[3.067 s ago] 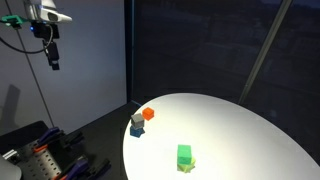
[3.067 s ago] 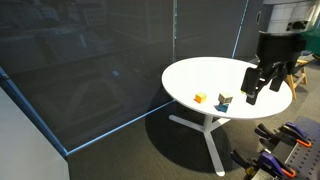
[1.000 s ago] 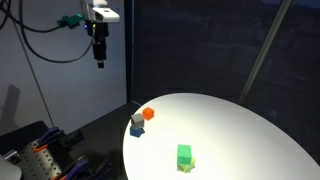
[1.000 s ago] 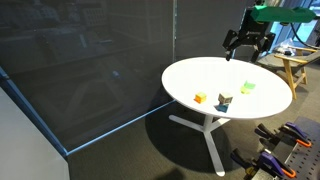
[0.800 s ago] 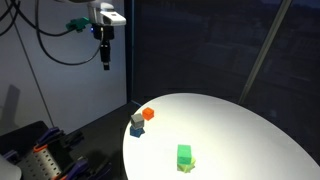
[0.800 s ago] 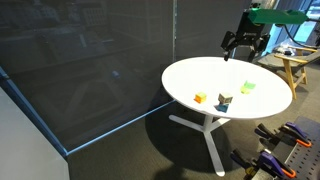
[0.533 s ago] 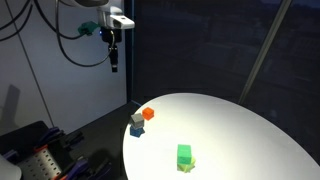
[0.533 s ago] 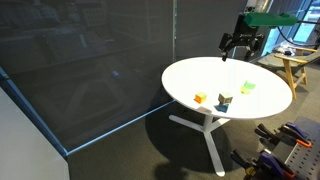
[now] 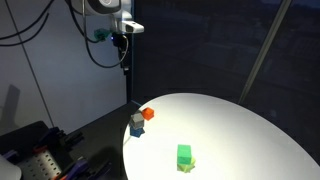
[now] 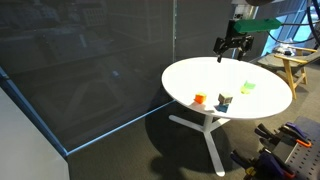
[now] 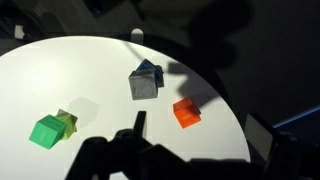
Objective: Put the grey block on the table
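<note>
The grey block [image 9: 136, 121] sits atop a blue cube [image 9: 136, 131] near the edge of the round white table [image 9: 240, 130], seen in the wrist view as a grey face [image 11: 143, 85] with blue showing behind it. An orange block [image 9: 148, 114] lies just beside the stack, a green block [image 9: 184, 155] well apart. The gripper [image 10: 231, 52] hangs above the table's far rim, its fingers spread, pinching nothing.

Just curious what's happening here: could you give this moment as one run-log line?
gripper: open, empty, high above table | grey block: atop blue cube, untouched
</note>
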Controlling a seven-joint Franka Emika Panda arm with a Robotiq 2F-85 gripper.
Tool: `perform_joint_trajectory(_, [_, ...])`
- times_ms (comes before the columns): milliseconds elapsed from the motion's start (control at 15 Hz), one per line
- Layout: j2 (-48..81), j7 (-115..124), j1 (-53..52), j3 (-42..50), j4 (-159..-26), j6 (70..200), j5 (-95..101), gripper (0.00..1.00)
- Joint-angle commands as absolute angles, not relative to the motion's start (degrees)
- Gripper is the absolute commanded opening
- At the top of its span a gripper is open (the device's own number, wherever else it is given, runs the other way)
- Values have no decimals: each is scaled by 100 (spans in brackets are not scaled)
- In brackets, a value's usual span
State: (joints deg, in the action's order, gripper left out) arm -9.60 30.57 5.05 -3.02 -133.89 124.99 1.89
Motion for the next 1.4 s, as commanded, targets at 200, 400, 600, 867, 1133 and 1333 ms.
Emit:
perform_joint_trajectory(200, [-858, 2995, 437, -192, -13291, 12485, 199, 100])
perform_joint_trajectory(400, [-858, 2992, 434, -191, -13286, 12485, 199, 100])
perform_joint_trajectory(600, [-858, 2991, 434, -191, -13286, 12485, 199, 100])
perform_joint_trajectory(867, [-766, 2913, 458, -160, -13261, 12565, 259, 100])
perform_joint_trajectory(1133, [-585, 2913, 490, -64, -13267, 12789, 211, 100])
perform_joint_trajectory(1333, [-367, 2875, 512, 63, -13240, 12906, 168, 100])
